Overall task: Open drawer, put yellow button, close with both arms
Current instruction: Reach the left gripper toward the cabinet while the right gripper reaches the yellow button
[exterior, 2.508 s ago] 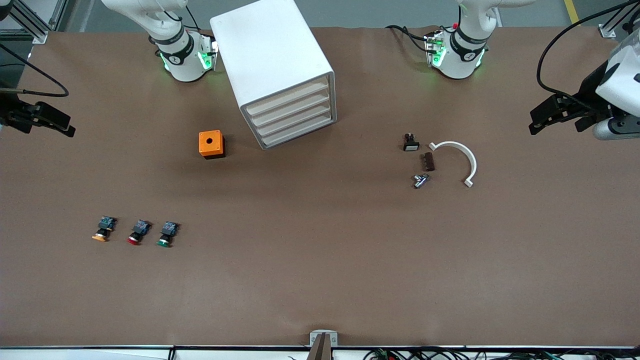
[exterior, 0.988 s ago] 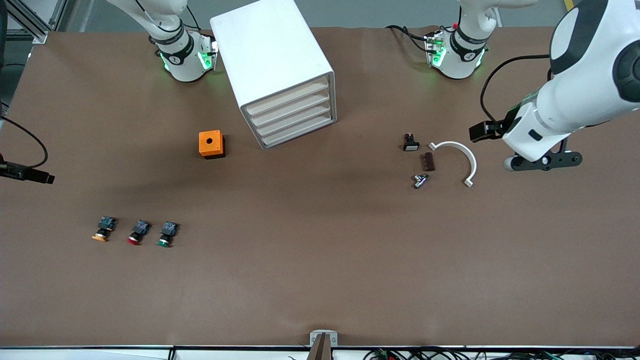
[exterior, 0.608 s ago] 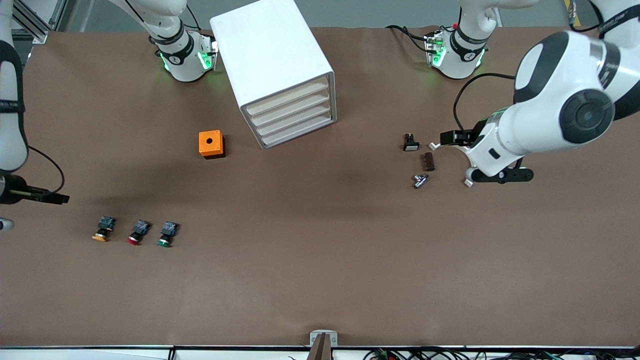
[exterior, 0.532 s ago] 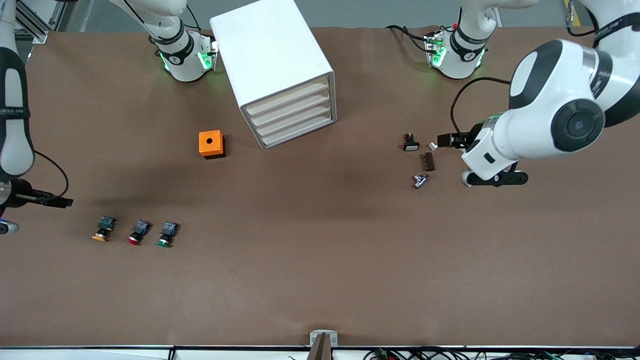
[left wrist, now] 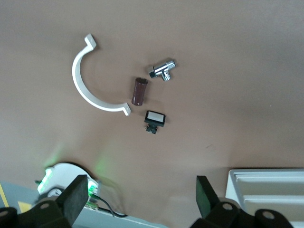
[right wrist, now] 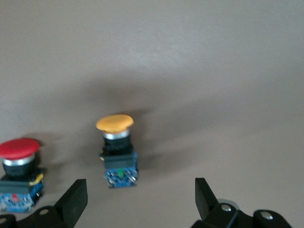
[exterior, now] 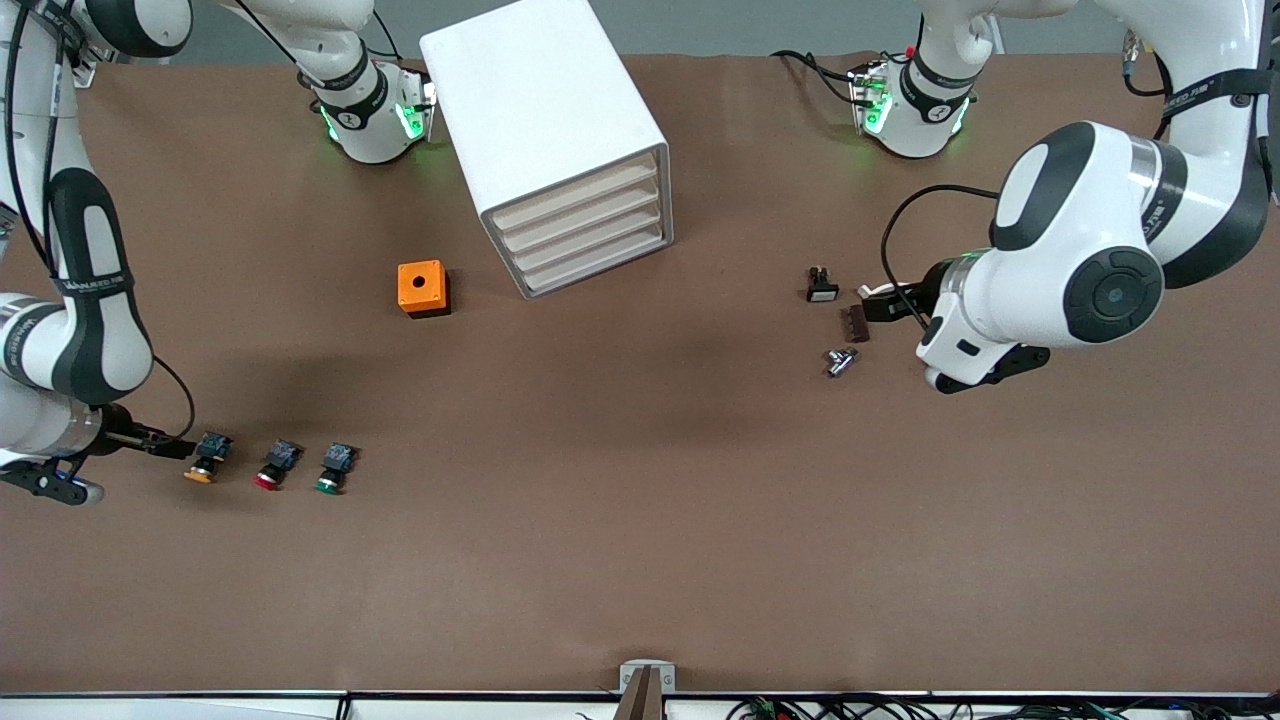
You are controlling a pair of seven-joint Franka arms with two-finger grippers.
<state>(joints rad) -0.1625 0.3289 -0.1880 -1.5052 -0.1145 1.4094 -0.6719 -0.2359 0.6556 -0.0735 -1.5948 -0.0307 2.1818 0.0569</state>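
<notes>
My left arm's wrist covers most of the white curved bracket (exterior: 872,290) in the front view, leaving only one end showing. In my right wrist view the red button (right wrist: 18,166) is cut off at the edge. My left wrist view catches only a corner of the cabinet (left wrist: 266,187), so the drawer fronts run out of frame.

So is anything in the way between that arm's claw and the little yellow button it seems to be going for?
Nothing visible. The right gripper is open, and only bare table lies between its fingers and the yellow button. The red button stands beside the yellow one, off to one side. The drawer is shut.
</notes>
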